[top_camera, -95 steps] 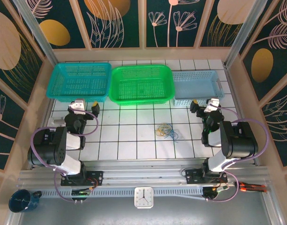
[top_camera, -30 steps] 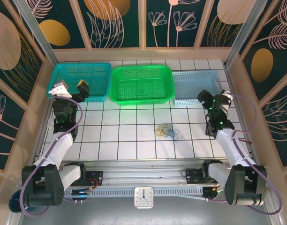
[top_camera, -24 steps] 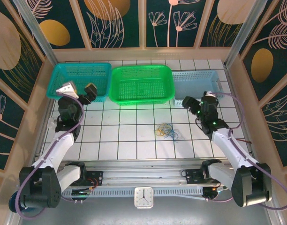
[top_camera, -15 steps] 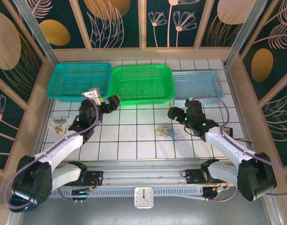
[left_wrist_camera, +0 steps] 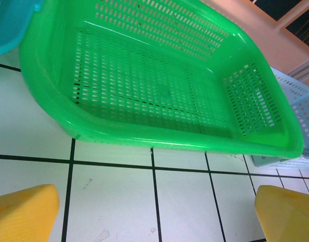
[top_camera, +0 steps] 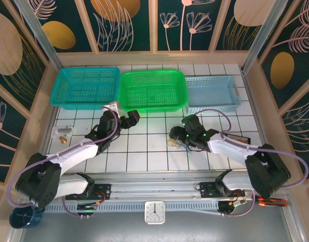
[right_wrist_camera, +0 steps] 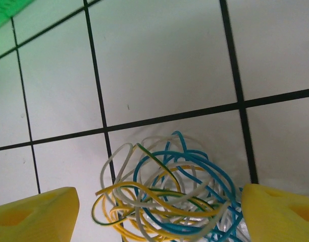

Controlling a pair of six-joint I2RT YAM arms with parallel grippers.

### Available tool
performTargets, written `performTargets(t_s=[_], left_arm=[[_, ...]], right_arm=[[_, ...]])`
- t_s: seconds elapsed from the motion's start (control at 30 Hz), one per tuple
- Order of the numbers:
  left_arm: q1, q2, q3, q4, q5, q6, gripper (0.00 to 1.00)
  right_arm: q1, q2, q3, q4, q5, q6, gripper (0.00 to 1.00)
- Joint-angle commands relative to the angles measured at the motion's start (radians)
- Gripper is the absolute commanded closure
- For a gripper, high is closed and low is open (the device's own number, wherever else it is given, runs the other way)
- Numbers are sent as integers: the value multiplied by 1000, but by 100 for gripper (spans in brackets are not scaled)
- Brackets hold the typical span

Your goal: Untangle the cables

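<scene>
- Hovering low over the white tiled table (top_camera: 144, 151), the right gripper (right_wrist_camera: 157, 217) is seen with its yellow fingers (right_wrist_camera: 36, 212) spread wide.
- The cables (right_wrist_camera: 167, 196) are seen loose between those fingers in one tangle: cream-white, yellow and blue loops wound through each other, lying across a black grout line.
- One pad is held clear of the loops. The blue strands run right up to the other, and contact there cannot be told.
- From the top camera, the cables (top_camera: 171, 142) are placed near the middle of the table, just under the right gripper (top_camera: 177, 135).
- The left gripper (left_wrist_camera: 154, 214) is likewise held spread wide over bare tile, facing the near rim of the green basket (left_wrist_camera: 159, 137).
- A teal basket (top_camera: 85, 85) is set left of the green one, and a light blue basket (top_camera: 212, 94) right of it.
</scene>
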Motion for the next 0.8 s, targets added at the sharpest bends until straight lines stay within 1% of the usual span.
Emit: performTargets(t_s=[0.0,0.07,0.2,0.23,0.33,0.47,0.67,0.77], left_arm=[[-4,-30,-9,12,-31,-17,1],[-3,-33,-12,13,-36,-24,1],[-4,-31,-22,21,-32,-39,1],[-4,-33,-25,21,-32,-42,1],[-3,-40,-37,19,-35,-46,1],[-3,-59,-58,19,-40,-47,1],[-3,-52,-61,14,-8,-50,1],[-10,-30,-46,3,14,-51,1]], right_arm=[[17,88,57,125,-54,52,17],[30,169,118,193,-102,67,18],[83,319,276,272,-168,75,19],[97,348,313,287,-182,72,21],[116,377,374,302,-194,60,21],[97,317,350,272,-148,29,21],[40,125,236,138,-37,-44,21],[-15,26,165,81,-14,-58,21]])
